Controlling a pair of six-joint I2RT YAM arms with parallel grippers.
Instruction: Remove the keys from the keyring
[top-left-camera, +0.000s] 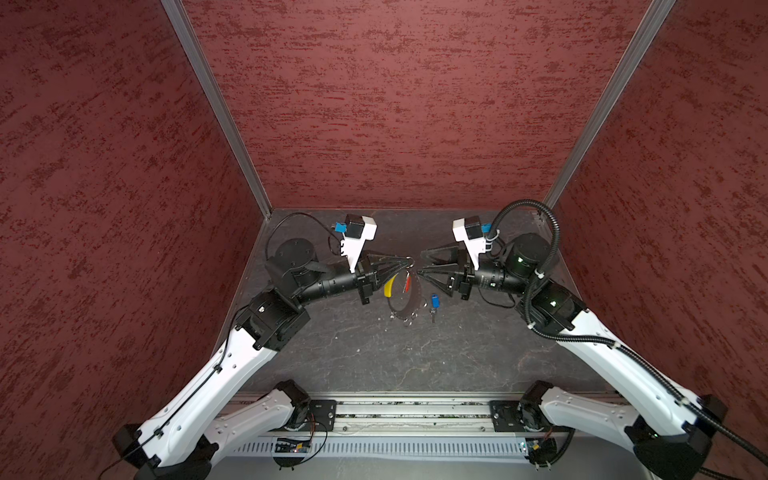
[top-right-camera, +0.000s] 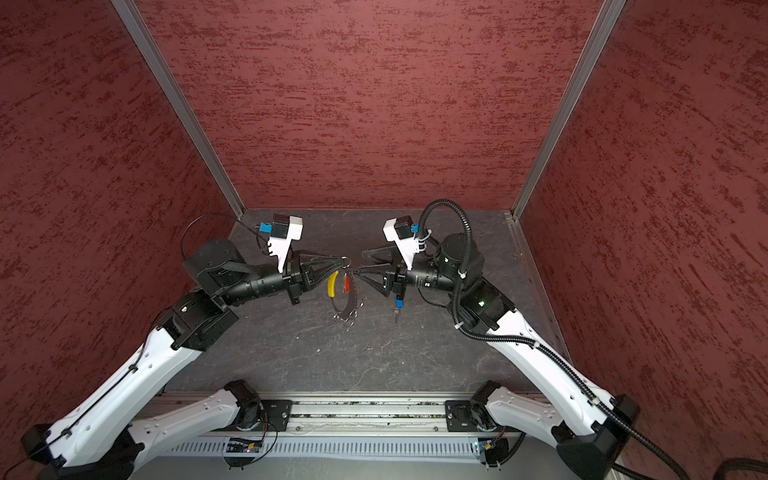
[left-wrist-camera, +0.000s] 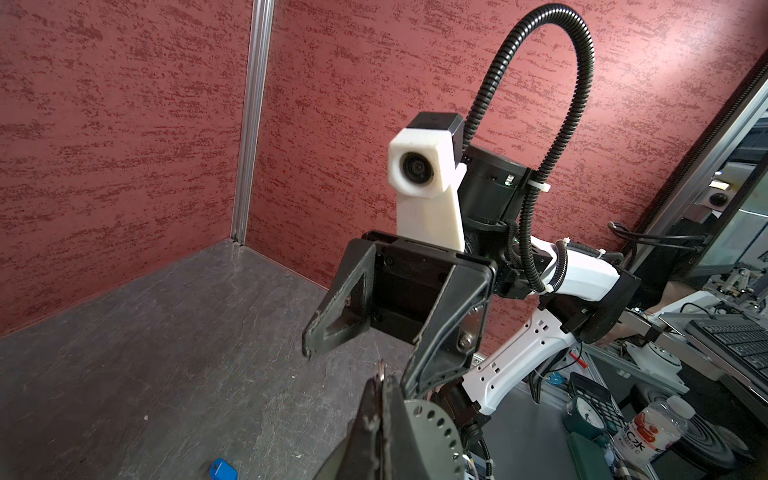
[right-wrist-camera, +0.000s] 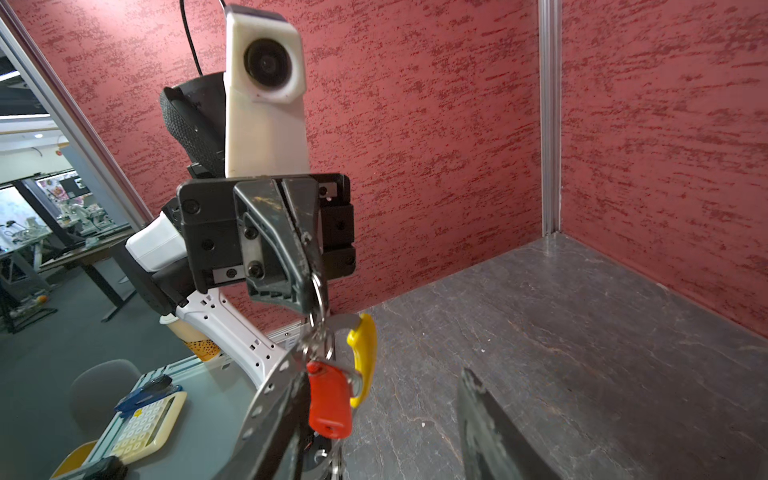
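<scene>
- Left gripper: jaws together, clamped on a small split ring at the top of the keyring. I hold it up over the table so the loop hangs. Its low end doesn't touch down.
- Yellow sleeve and red key dangle just below my left fingertips, facing the right arm. My read: the high hold is there to present the key.
- Right gripper: jaws apart, empty, tips just right of the left ones and level with the clamped ring. Looks staged to take the red key.
- Blue key lies flat on the table, just right of the hanging loop, apart from it. I count it as done.
- Remaining: red key, not yet off. Risk: the loop swings and the grab misses.
</scene>
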